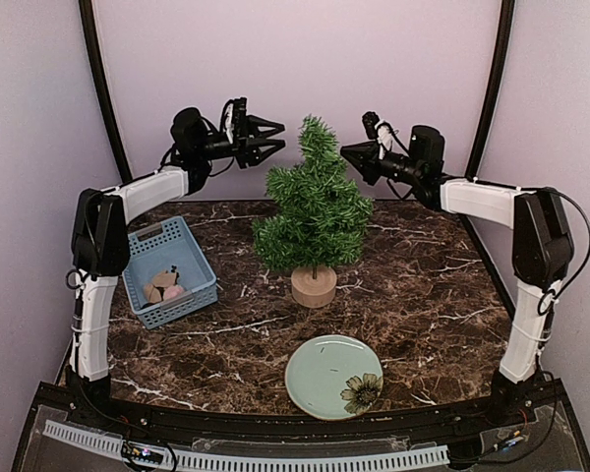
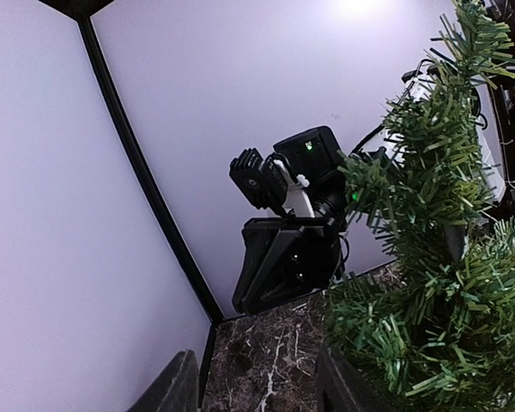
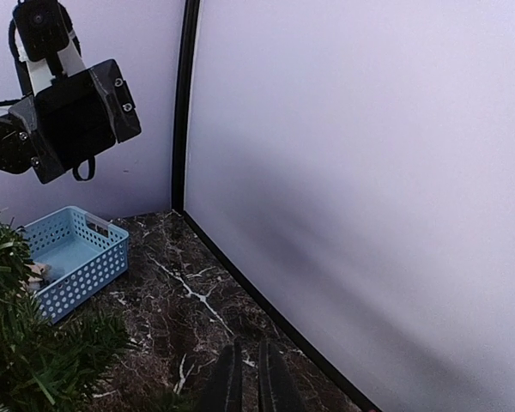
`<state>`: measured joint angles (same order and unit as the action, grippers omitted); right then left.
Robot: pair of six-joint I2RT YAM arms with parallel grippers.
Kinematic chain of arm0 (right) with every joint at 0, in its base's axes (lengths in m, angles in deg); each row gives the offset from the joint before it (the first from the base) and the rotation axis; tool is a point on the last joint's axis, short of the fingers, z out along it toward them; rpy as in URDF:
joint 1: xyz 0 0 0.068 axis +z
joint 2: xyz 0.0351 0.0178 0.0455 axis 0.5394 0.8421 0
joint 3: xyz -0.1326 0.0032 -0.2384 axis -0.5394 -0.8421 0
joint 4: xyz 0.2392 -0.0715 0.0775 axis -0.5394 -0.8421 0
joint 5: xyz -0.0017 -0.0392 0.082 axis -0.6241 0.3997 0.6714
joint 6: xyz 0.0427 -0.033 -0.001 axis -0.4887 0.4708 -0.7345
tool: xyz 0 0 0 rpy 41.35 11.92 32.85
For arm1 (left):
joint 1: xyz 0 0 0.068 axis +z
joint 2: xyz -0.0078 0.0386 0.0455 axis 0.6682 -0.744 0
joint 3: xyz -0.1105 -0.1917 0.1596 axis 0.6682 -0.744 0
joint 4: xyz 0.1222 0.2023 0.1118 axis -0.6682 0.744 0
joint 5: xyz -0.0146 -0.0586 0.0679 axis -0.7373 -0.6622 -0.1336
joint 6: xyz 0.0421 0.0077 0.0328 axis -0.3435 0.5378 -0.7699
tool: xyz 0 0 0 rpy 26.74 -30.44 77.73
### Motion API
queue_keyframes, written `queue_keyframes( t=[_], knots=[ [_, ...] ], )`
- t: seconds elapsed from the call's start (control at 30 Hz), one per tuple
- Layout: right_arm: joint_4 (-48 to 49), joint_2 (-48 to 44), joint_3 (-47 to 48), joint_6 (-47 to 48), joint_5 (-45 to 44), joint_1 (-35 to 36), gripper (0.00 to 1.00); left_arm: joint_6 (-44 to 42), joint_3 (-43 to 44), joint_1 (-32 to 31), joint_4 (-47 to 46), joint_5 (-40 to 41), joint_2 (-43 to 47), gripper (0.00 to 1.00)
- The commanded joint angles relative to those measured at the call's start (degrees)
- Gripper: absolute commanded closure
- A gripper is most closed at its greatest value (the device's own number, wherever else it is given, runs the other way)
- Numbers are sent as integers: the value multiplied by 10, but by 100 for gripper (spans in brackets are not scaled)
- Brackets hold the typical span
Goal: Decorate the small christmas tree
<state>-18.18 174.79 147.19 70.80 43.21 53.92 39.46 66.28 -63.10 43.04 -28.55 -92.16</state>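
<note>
The small christmas tree (image 1: 315, 211) stands upright at the table's middle on its round light-wood stump (image 1: 314, 285). No ornament shows on it. My left gripper (image 1: 272, 139) is open and empty, held high just left of the tree's top. In the left wrist view its fingers (image 2: 167, 388) are partly open with bare table between them, and the tree (image 2: 429, 257) fills the right side. My right gripper (image 1: 348, 152) is shut and empty, held high just right of the tree's top. In the right wrist view its fingertips (image 3: 227, 382) nearly touch, pointing at the back wall.
A blue perforated basket (image 1: 202, 285) at the left holds small tan and pink ornaments (image 1: 162, 287); it also shows in the right wrist view (image 3: 69, 266). A pale green plate (image 1: 320, 379) with a flower print lies near the front. Walls enclose the back and sides.
</note>
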Motion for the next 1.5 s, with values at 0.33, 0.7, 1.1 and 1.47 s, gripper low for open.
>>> queue_keyframes(
  t=[0.33, 0.7, 1.1, 1.47],
  knots=[
    [71, -50, -76, -82, -42, -25, 60, 63, -4, 16, -13, 27, -14, 52],
    [43, -141, -165, -175, -88, -74, 46, 45, -60, 30, 86, 148, 48, 47],
    [-89, -260, -283, -210, -105, -81, 20, 89, -178, 62, 401, 500, 227, 16],
    [-202, -359, -377, -219, -125, -78, 4, 207, -375, 72, 671, 742, 376, 9]
  ],
)
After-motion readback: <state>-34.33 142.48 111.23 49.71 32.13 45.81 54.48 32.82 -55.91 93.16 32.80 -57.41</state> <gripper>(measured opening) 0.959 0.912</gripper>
